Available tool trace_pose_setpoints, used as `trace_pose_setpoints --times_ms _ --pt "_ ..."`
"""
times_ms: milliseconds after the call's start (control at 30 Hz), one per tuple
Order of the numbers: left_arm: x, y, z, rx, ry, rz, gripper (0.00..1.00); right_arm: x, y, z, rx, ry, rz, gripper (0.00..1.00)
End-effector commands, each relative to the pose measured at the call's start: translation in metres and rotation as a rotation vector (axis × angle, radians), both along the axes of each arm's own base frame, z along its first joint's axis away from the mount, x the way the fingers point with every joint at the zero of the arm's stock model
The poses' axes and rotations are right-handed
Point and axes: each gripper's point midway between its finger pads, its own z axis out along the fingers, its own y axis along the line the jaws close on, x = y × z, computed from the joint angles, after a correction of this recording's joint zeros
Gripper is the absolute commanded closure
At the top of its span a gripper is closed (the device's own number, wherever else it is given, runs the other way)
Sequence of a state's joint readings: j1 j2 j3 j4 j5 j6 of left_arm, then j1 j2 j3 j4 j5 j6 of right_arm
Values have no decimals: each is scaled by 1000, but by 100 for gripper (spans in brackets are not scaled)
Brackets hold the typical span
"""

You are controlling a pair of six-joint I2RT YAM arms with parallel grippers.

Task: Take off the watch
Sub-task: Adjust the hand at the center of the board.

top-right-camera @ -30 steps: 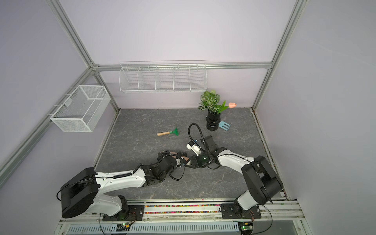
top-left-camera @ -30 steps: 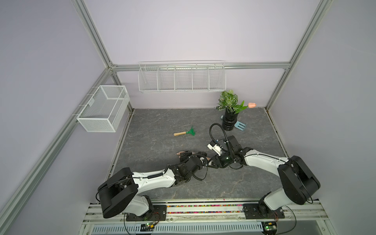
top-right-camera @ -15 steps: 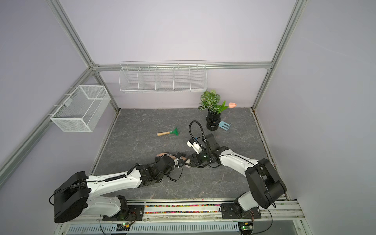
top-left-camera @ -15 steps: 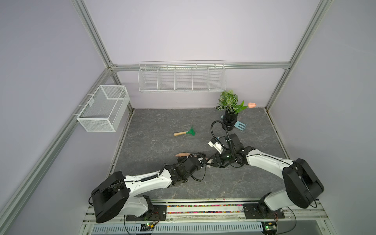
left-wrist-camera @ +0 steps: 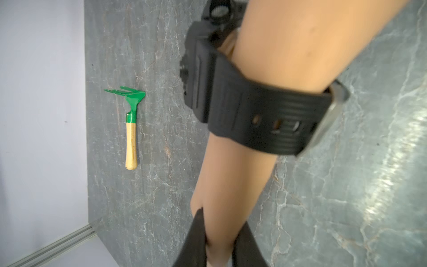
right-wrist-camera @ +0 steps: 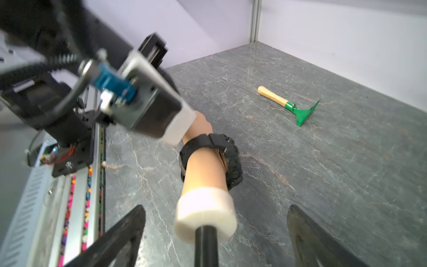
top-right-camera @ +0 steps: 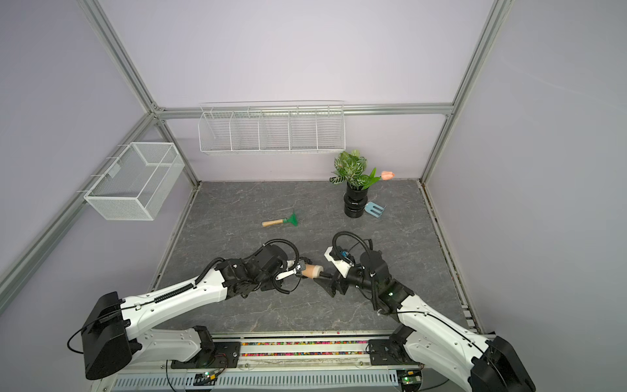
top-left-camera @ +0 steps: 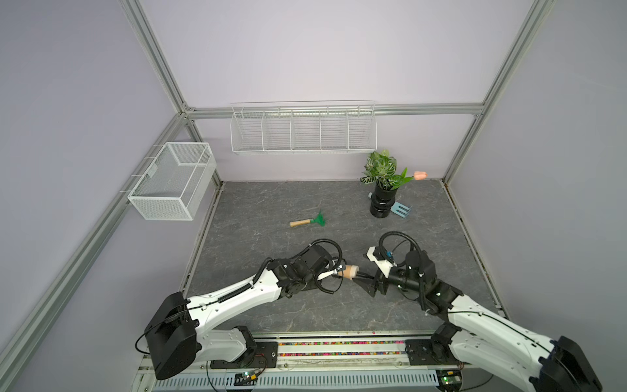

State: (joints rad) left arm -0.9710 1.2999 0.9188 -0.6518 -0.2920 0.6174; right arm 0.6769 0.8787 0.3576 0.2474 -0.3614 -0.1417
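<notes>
Both top views look down from high in front onto the whole grey surface (top-left-camera: 271,203), almost identical. The left wrist view is very near the mannequin arm (left-wrist-camera: 231,185); the right wrist view looks along it. Both show the watch (left-wrist-camera: 254,111) and green hand rake (left-wrist-camera: 131,120).

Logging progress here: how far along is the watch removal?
Done: the left gripper is clamped on the mannequin hand, steadying it. In hand: the right gripper hangs open at the forearm's capped end, clear of the watch. Left: the real work; the buckle is fastened, so unbuckling and sliding it off remain.
</notes>
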Motion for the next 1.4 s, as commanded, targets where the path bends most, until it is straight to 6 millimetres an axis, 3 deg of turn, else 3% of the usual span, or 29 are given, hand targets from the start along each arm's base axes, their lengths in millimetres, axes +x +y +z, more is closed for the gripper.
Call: trace_pose_setpoints --times_ms 0,167,367,567,700,733,900,967,1133,1233,1367 --pt "-14 -7 7 -14 172 -31 98 2 1 12 -37 -204 13 4" --pt "-25 -12 7 24 450 -45 97 13 -4 4 -47 -161 -74 4" --pt "-31 -14 -31 160 712 -29 97 28 -36 17 39 -89 -320 2" --pt "-28 -20 -60 166 855 -25 96 7 -63 17 114 37 -402 2" --pt "-23 -22 -74 207 904 -26 92 5 -95 18 214 58 -552 2" --pt "-20 -24 -78 208 904 -23 88 3 -102 21 243 46 -578 0" --pt "-1 -33 -88 162 833 5 37 3 -119 21 279 16 -649 1" --pt "4 -37 -85 135 798 3 26 5 -118 17 249 33 -653 1" --pt "19 -41 -65 57 661 18 11 13 -101 8 109 139 -628 3" --pt "36 -46 -33 -62 504 54 1 24 -94 -1 -34 252 -655 7" --pt "53 -50 26 -290 283 99 0 40 -73 -6 -173 365 -612 9"
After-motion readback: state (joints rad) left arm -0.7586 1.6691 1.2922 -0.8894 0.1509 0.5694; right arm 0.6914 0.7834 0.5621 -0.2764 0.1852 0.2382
